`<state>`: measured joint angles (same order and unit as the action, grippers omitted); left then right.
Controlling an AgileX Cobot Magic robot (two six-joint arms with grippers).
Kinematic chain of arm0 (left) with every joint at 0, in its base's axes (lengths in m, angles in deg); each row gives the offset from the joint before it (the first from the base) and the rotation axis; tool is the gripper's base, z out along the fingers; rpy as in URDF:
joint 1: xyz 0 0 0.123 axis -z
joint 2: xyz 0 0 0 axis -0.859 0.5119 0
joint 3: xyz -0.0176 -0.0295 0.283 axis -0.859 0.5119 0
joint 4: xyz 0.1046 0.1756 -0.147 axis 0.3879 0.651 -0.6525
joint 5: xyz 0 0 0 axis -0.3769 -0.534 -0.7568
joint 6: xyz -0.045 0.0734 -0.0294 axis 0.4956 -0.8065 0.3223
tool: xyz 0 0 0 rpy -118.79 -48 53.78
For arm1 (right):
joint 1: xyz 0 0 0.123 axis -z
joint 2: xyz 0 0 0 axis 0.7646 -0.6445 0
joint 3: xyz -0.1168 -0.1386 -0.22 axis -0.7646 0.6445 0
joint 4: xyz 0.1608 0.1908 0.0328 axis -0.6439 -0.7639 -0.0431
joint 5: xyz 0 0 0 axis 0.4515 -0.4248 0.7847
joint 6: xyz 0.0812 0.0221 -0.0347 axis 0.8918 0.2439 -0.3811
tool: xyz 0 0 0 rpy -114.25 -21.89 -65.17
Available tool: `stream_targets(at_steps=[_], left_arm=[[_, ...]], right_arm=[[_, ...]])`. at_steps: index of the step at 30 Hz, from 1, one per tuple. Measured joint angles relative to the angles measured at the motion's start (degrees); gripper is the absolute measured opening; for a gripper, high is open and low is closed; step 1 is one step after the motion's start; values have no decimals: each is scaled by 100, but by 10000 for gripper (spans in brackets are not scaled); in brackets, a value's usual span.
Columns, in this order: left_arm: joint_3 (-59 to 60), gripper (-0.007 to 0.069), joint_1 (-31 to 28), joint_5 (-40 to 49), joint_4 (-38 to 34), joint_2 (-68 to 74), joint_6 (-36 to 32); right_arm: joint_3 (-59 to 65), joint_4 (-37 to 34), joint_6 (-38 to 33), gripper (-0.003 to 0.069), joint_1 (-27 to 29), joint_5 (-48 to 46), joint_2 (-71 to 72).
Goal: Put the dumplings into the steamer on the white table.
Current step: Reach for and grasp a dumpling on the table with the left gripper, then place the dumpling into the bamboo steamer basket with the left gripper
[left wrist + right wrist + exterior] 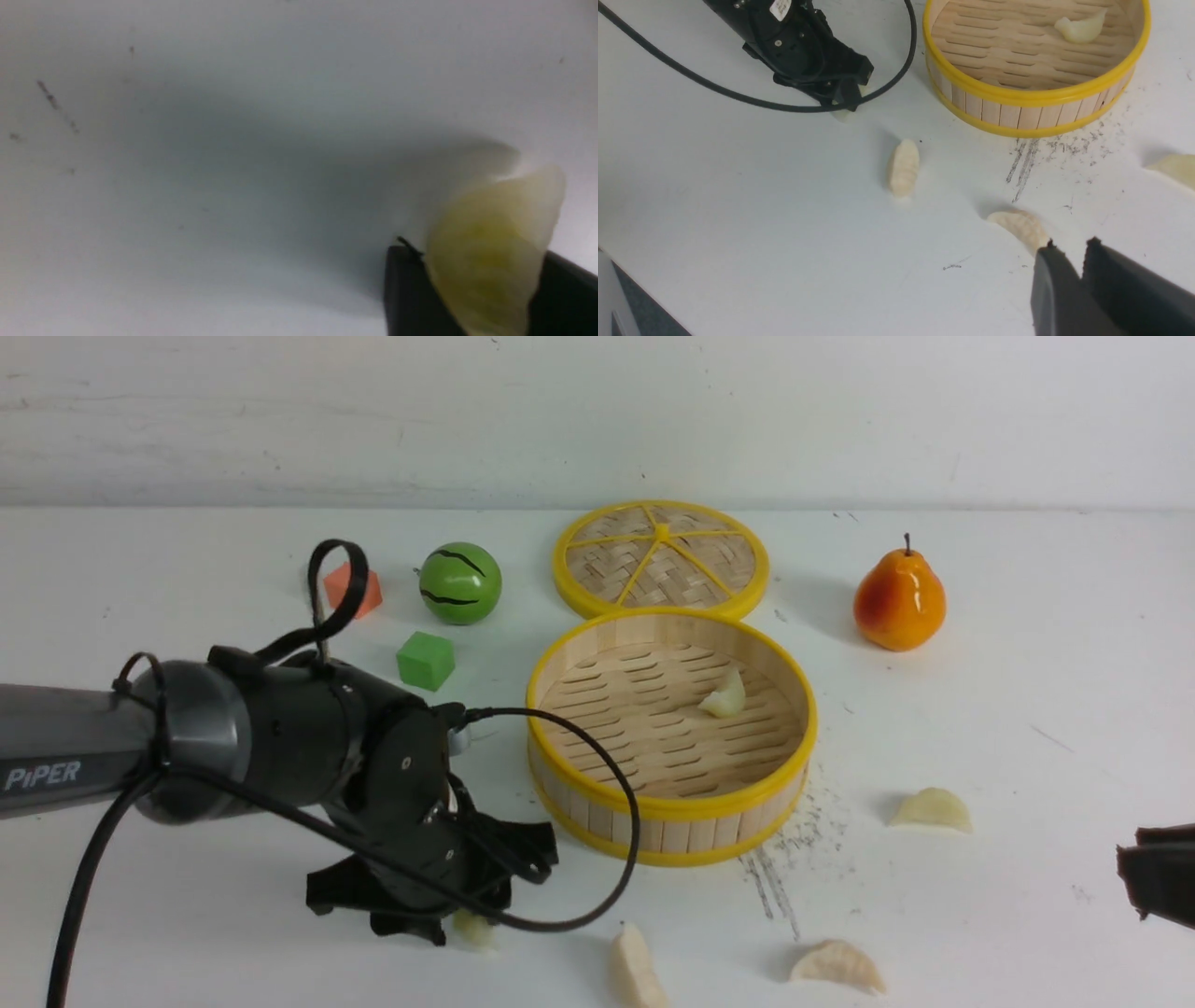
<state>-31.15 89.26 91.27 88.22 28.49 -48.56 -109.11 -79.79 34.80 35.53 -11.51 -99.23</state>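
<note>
My left pincer [476, 280] is down low, closing on a dumpling [486, 252], a finger on either side of it, just off the steamer's near left side! Over on the right, my other pincer [1080, 261] has its fingertips a narrow gap apart, nothing between them. One dumpling [725, 694] sits inside the steamer [672, 826], towards its right wall. Three more lie on the white table [1027, 728]: two close to the near edge, a pale one [638, 966] and a curved one [838, 964], and another [933, 810] to the right of the steamer. The woven lid [607, 555] is right behind the steamer!
</note>
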Motion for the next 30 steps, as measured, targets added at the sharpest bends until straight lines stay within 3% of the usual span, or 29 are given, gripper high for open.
stream_targets(at_steps=[1, 2, 11, 20, 30], left_arm=[[-93, 188, 0, 169, -17, 0, -139], [-202, 164, 0, 333, -23, -8, -262], [-2832, 185, 0, 1604, -111, -158, -1327], [-5221, 185, 0, 2087, -268, 1432, -1492], [-6522, 185, 0, 2121, -462, 3049, -1524]], right_arm=[[0, 0, 0, 94, 0, 0, 0], [0, 0, 0, 94, 0, 0, 0], [24, -6, 0, 97, 0, 82, 0], [537, -94, 0, 106, 0, 387, 0], [587, -94, -16, 113, 0, 477, 0]])
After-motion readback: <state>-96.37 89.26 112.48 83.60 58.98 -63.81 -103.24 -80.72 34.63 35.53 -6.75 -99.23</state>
